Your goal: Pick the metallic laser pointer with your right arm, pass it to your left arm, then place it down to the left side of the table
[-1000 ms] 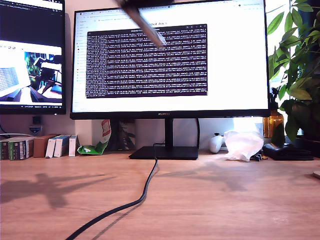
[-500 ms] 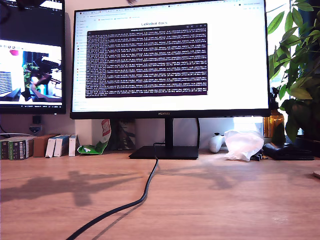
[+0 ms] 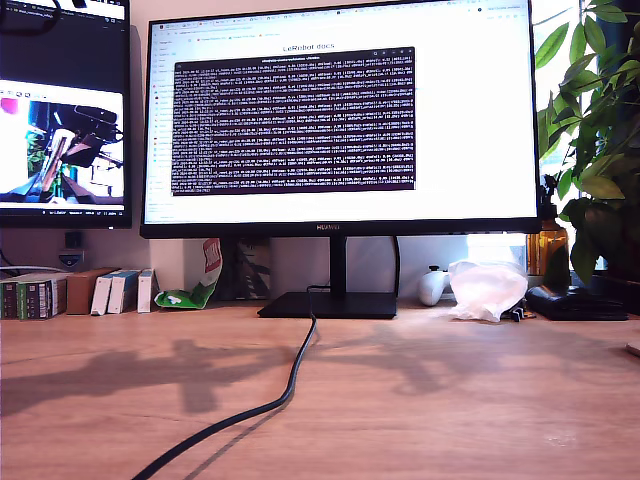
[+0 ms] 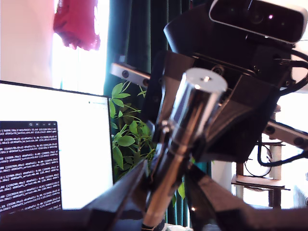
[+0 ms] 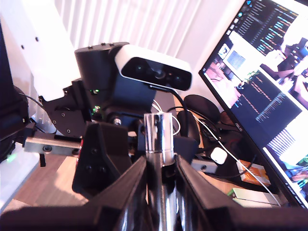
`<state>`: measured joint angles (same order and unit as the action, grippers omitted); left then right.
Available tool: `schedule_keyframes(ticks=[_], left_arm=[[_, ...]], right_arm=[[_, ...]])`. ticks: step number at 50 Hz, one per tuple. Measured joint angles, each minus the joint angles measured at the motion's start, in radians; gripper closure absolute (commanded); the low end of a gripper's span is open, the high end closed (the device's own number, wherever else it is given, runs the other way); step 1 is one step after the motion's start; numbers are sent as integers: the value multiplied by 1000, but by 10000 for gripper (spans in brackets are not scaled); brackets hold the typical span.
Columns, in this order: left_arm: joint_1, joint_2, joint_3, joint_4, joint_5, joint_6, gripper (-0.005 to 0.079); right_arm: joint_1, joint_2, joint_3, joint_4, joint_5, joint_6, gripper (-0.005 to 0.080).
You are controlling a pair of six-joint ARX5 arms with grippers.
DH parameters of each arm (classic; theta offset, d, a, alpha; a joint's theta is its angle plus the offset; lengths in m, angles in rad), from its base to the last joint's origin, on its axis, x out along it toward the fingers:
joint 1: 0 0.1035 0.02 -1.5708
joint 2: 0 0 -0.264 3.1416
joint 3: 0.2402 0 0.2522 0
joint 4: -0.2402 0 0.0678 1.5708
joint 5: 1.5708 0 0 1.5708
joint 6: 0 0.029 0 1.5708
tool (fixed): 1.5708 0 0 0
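"lerobot docs" heads the page on the big monitor [image 3: 340,120]

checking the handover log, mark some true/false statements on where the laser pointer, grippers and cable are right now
1. The metallic laser pointer lies flat on the table. False: it is in the air between gripper fingers.
2. Both my first gripper and my second gripper have fingers around the pointer. True.
3. A black cable runs across the table in the exterior view. True.
4. Both arms show in the exterior view. False: neither does, only shadows on the table.
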<state>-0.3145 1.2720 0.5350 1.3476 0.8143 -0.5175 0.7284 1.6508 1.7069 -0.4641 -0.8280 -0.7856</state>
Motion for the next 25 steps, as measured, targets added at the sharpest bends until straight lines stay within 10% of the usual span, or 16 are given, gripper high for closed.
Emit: schedule_keyframes(ticks=[8,16,25], left_arm=[[-5,0,0,0,0,0,558],[-8,0,0,2,-5,9,770],[-10,0,0,4,-8,13,764]], right_arm=[[6,0,0,-1,0,1,765],[6,0,0,-2,4,37,765],[6,0,0,-1,4,38,707]])
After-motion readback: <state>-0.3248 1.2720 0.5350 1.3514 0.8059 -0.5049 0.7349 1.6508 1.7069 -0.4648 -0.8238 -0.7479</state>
